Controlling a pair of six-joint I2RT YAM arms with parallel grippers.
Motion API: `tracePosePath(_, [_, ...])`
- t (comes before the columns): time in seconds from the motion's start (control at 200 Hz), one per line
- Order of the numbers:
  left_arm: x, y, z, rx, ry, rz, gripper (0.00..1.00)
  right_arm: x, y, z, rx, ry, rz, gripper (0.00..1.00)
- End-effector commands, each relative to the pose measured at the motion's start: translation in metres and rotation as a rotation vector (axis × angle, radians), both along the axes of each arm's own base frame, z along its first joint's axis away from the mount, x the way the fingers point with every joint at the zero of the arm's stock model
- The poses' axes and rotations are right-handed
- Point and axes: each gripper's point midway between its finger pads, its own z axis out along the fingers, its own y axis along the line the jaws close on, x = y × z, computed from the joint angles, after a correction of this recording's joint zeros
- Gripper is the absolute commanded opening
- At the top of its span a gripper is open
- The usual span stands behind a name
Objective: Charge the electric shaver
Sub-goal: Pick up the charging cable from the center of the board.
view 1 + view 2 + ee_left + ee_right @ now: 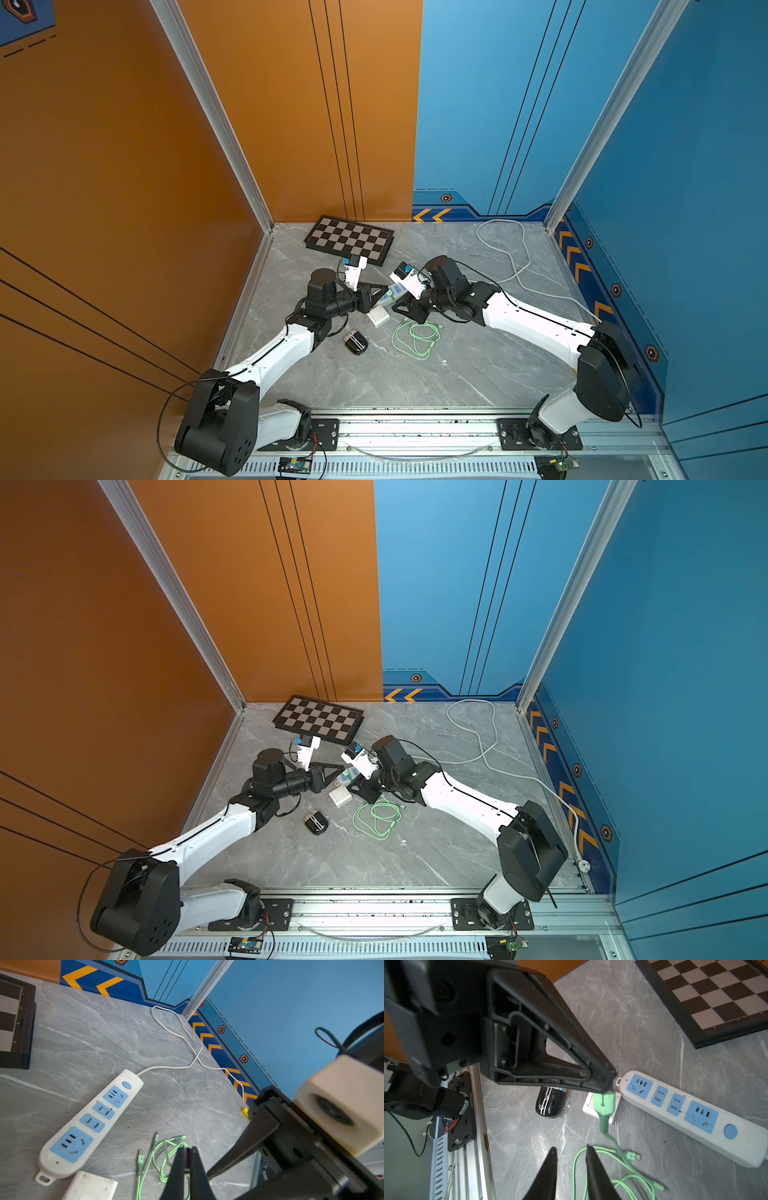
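Near the middle of the table, somewhat toward its left edge, alone on the grey marble: the electric shaver (356, 342), on its side, touched by neither arm. Just beyond it toward the far edge, the white charger block (378, 316), and next to that the white-and-blue power strip (89, 1124), its white cord (515, 266) looping off toward the far right corner. Left gripper (186, 1150) pinched tight on one plug of the green cable (604, 1105) — plug held up near the strip's end and the charger block, the rest trailing down into loose loops on the table. Right gripper (571, 1148) with jaws parted, gripping nothing, well above the table near the held plug. Chessboard (349, 240) flat at the far edge, near the far left corner.
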Motion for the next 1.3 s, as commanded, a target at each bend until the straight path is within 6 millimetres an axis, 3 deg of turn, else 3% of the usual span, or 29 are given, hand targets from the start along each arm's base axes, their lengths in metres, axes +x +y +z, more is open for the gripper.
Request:
tracePosePath(0.0, [0.009, 0.007, -0.004, 0.0, 0.024, 0.059, 0.0, 0.022, -0.005, 0.006, 0.014, -0.094, -0.128, 0.27])
tracePosePath(0.19, [0.013, 0.009, -0.002, -0.017, 0.049, 0.096, 0.0, 0.037, -0.014, 0.01, -0.052, -0.345, -0.296, 0.29])
tracePosePath(0.471, [0.02, 0.011, -0.001, -0.032, 0.078, 0.136, 0.0, 0.033, -0.01, 0.018, -0.031, -0.505, -0.361, 0.34])
tracePosePath(0.606, [0.023, 0.009, 0.002, -0.047, 0.092, 0.148, 0.0, 0.04, -0.007, 0.021, -0.042, -0.578, -0.409, 0.35])
tracePosePath(0.957, [0.025, 0.01, 0.013, -0.075, 0.101, 0.191, 0.0, 0.039, 0.007, -0.001, -0.096, -0.627, -0.389, 0.33])
tracePosePath(1.107, [0.026, 0.009, 0.01, -0.075, 0.113, 0.194, 0.0, 0.046, 0.006, 0.001, -0.111, -0.671, -0.434, 0.32])
tracePosePath(1.297, [0.029, 0.01, 0.009, -0.075, 0.129, 0.209, 0.0, 0.044, 0.026, 0.002, -0.146, -0.71, -0.402, 0.3])
